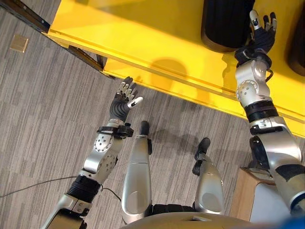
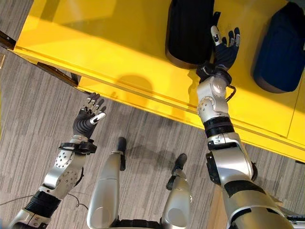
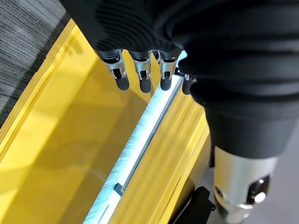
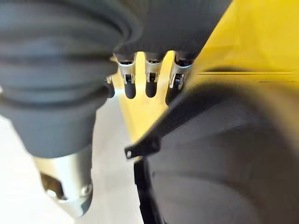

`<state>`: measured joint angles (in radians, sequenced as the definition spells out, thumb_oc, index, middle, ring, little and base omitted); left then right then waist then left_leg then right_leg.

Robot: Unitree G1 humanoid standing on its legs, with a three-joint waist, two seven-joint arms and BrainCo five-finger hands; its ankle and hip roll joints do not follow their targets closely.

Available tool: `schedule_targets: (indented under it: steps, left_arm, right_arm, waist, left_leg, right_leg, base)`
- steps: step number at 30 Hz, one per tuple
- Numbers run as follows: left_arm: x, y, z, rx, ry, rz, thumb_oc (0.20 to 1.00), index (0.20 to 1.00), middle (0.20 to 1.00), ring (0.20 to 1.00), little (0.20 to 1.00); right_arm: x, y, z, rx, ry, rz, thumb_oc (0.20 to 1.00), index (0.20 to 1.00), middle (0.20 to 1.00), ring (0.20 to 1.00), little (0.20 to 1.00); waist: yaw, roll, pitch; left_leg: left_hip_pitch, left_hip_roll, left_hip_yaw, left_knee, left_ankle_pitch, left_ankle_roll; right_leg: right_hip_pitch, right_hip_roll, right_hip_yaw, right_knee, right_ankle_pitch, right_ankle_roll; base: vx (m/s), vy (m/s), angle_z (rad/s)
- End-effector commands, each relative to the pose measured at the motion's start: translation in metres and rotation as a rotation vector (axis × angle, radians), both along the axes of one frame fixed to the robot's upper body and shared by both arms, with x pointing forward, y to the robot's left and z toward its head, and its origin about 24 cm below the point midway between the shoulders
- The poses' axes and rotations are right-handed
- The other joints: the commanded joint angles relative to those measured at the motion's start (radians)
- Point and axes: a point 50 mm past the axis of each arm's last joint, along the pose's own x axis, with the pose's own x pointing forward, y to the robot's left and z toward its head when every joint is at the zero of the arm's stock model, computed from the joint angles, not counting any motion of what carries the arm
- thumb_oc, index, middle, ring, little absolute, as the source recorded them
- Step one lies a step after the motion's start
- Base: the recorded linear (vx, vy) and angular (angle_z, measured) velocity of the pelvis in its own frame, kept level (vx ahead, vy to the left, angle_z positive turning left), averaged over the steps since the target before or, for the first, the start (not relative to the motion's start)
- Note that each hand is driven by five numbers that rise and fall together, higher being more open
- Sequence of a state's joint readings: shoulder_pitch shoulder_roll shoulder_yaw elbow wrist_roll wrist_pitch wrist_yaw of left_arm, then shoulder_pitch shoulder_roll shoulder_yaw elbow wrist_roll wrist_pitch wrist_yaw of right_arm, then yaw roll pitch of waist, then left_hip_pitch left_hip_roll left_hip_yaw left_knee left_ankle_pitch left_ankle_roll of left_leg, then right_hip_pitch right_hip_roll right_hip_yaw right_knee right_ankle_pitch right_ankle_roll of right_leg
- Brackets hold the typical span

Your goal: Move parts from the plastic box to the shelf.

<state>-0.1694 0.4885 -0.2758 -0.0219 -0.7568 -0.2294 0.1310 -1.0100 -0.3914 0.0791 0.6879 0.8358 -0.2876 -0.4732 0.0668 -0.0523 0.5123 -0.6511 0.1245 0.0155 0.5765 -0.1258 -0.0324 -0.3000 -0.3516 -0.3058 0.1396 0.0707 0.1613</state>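
Left hand (image 1: pixel 125 98): raised over the grey wood-grain floor (image 1: pixel 43 109), just short of the yellow shelf's near edge; fingers straight and spread, thumb out to the side, nothing in it. In its wrist view the dark-tipped fingers (image 3: pixel 141 78) hang loose above the yellow ledge and a pale metal strip that runs along it.

Yellow shelf (image 2: pixel 95 43): a wide flat yellow shelf board running slantwise across the far part of the head views, with a stepped front lip; dark brackets show under its left end.

Black part (image 2: pixel 188 31): a dark, rounded, smooth part standing on the shelf, well back from the near edge and towards the shelf's right half. In the right wrist view its smooth black wall (image 4: pixel 224 158) sits very close to the hand.

Right hand (image 2: pixel 224 47): reached over the shelf's near edge, just beside the black part on its right side, palm turned towards it. Fingers straight and apart, not curled round anything; whether they touch the part's wall cannot be told.

Dark blue part (image 2: pixel 281 47): a second rounded part on the shelf, further right, apart from the hand, towards the shelf's right end.

Wooden box (image 1: pixel 245 191): a light wooden box corner on the floor beside the right arm.
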Motion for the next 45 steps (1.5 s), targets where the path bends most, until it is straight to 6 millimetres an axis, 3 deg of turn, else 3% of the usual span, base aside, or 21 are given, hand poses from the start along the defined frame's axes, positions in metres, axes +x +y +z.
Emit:
schedule_targets:
  steps: [1,8,25,34,45]
  left_arm:
    - [-0.008,-0.005,0.02,-0.041,-0.118,-0.012,1.0,1.0,1.0,1.0,1.0]
    - [-0.008,-0.004,0.022,-0.039,-0.127,0.002,1.0,1.0,1.0,1.0,1.0]
    - [-0.008,-0.002,0.023,-0.039,-0.13,0.01,1.0,1.0,1.0,1.0,1.0]
    - [-0.008,0.0,0.022,-0.032,-0.128,0.025,1.0,1.0,1.0,1.0,1.0]
    - [-0.008,0.003,0.022,-0.026,-0.13,0.043,1.0,1.0,1.0,1.0,1.0]
  right_arm:
    - [-0.017,-0.015,0.016,-0.008,-0.143,-0.09,1.0,1.0,1.0,1.0,1.0]
    - [-0.031,-0.004,0.015,-0.014,-0.219,-0.075,1.0,1.0,1.0,1.0,1.0]
    - [-0.031,0.01,0.013,0.001,-0.225,-0.025,1.0,1.0,1.0,1.0,1.0]
    - [-0.04,0.034,0.017,-0.045,-0.289,0.074,1.0,1.0,1.0,1.0,1.0]
    - [-0.046,0.038,0.015,-0.049,-0.304,0.074,1.0,1.0,1.0,1.0,1.0]
  waist:
    - [0.017,0.026,-0.024]
    - [0.012,0.024,-0.03]
    - [0.021,0.02,-0.025]
    - [0.021,0.014,-0.023]
    - [0.019,0.013,-0.023]
  left_leg:
    - [0.035,0.046,-0.011,-0.055,-0.015,-0.037]
    - [0.038,0.044,-0.01,-0.057,-0.017,-0.035]
    - [0.024,0.039,-0.018,-0.045,-0.021,-0.032]
    - [0.022,0.037,-0.014,-0.041,-0.022,-0.029]
    - [0.023,0.04,-0.015,-0.034,-0.028,-0.025]
  right_leg:
    - [0.019,-0.02,-0.013,0.081,-0.008,0.022]
    - [0.022,-0.021,-0.016,0.083,-0.011,0.022]
    - [0.024,-0.02,-0.023,0.088,-0.01,0.023]
    - [0.024,-0.023,-0.025,0.092,-0.009,0.024]
    - [0.018,-0.022,-0.024,0.106,-0.012,0.024]
  base:
    - [0.01,-0.009,-0.04]
    - [0.0,-0.001,-0.01]
    - [0.0,0.0,0.0]
    - [0.0,0.0,0.0]
    - [0.01,-0.002,0.0]
